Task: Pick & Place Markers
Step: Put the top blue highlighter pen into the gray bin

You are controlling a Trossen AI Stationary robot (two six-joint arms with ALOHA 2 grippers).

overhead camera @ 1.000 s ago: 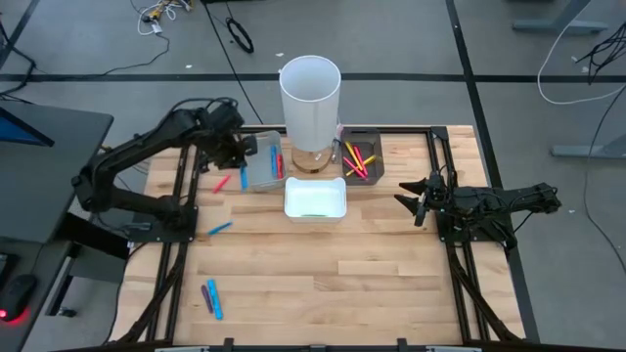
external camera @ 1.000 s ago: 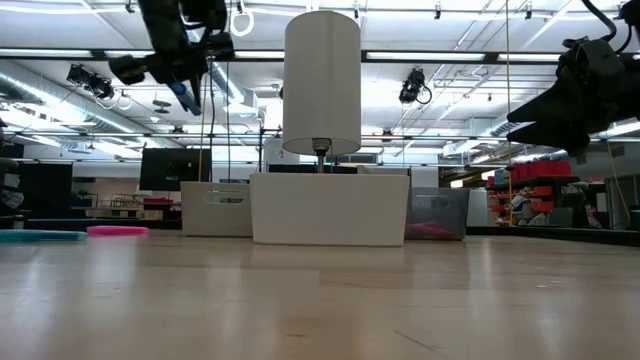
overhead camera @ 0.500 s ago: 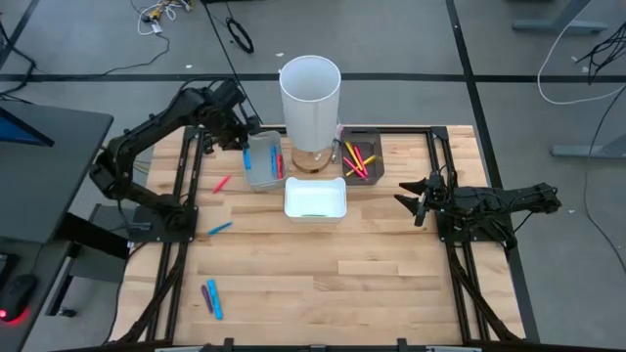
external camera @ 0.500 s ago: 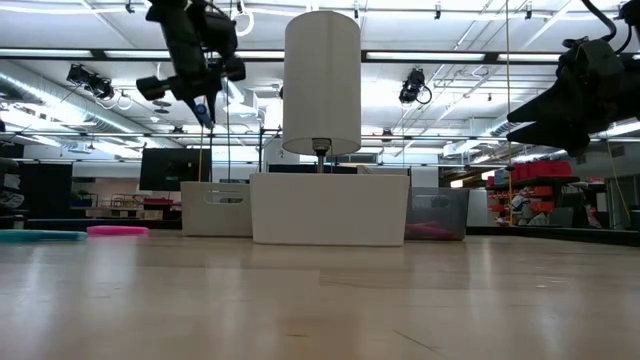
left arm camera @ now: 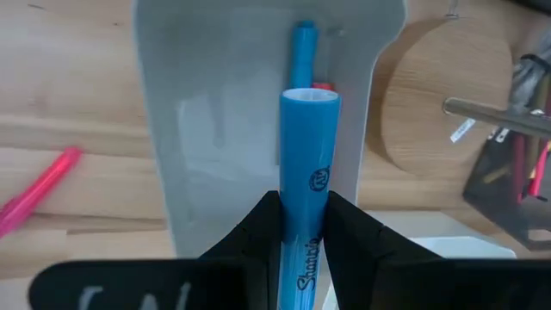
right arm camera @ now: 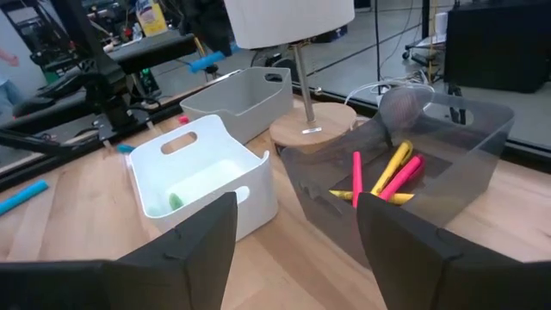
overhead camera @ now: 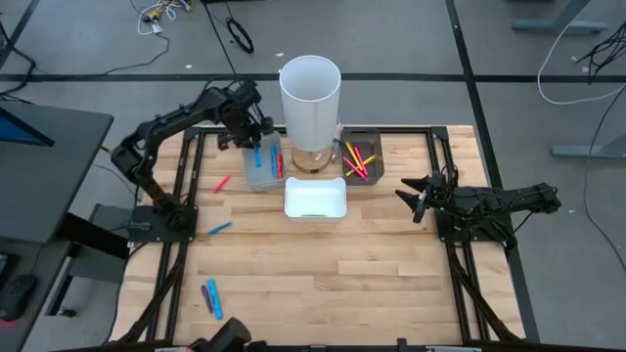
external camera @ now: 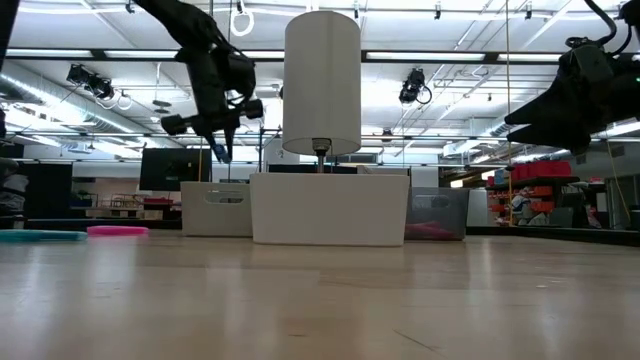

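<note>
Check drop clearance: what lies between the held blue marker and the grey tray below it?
Nothing; in the left wrist view the blue marker hangs over the grey tray unobstructed.

Light wooden counter [overhead camera: 372, 264], grey tray [overhead camera: 260, 166], white tray [overhead camera: 315, 200] and dark tray [overhead camera: 373, 164] by a white lamp's round base [overhead camera: 311, 159], pink marker [overhead camera: 221, 183], blue marker [overhead camera: 219, 228], purple and blue pair [overhead camera: 210, 297] near the front left.

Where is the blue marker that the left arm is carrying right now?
The blue marker is clamped in the left gripper, held in the air over the grey tray at the table's far left, beside the tall white cylinder.
</note>
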